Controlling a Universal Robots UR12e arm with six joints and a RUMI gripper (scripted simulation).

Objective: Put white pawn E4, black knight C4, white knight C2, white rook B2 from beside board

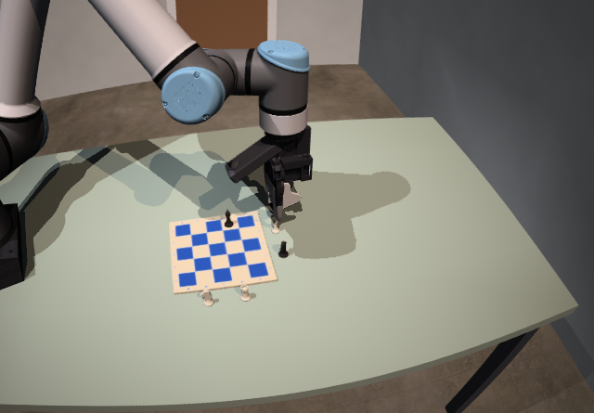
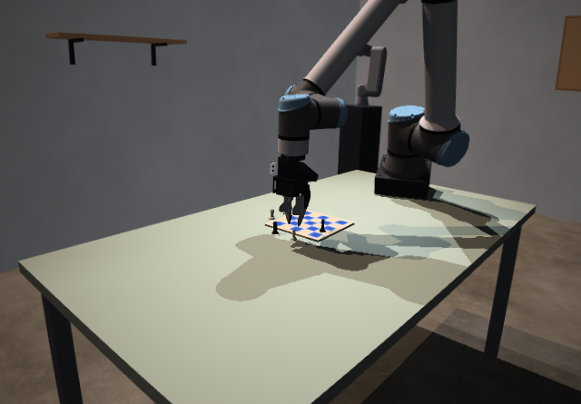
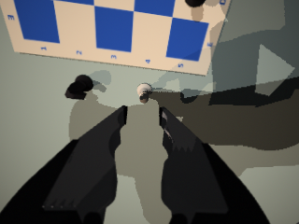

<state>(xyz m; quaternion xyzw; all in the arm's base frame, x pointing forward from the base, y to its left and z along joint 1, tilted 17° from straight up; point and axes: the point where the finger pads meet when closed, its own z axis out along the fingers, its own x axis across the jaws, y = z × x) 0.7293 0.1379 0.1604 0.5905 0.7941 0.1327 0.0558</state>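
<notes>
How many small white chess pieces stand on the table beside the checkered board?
3. One white piece stands off the board's far right corner, below the gripper. Two white pieces stand along the near edge of the blue and cream board. None seems hidden.

Arm (image 1: 129, 19): pale grey-beige tubes w/ dark grey joint housings, thin black rings at the seams, light-blue round end caps — small screw dots on the cap faces. Black block base (image 2: 402, 182). Wrist has a pale band, then a boxy black gripper (image 3: 142, 117) w/ two dark tapered fingers and a small whitish bracket on one side.
</notes>
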